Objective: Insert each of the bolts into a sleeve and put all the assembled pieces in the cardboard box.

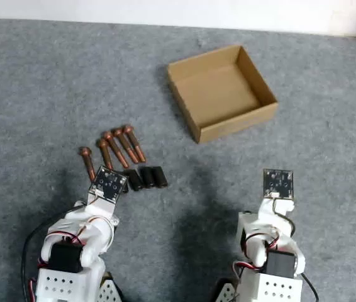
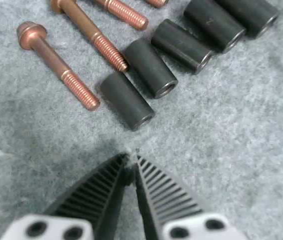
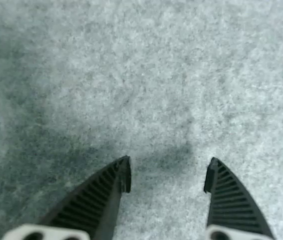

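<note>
Left hand (image 2: 131, 156) closed beside sleeves (image 2: 150, 67), one faintly marked; right hand (image 3: 169, 167) partly open

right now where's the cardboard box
In the high view the cardboard box sits toward the far side of the table, beyond and right of the bolts and sleeves.

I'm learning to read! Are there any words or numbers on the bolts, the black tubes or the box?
Black sleeve: one small faint mark on its side, too blurred to read.
Copper bolts, other sleeves, cardboard box: no writing to be seen.
</note>
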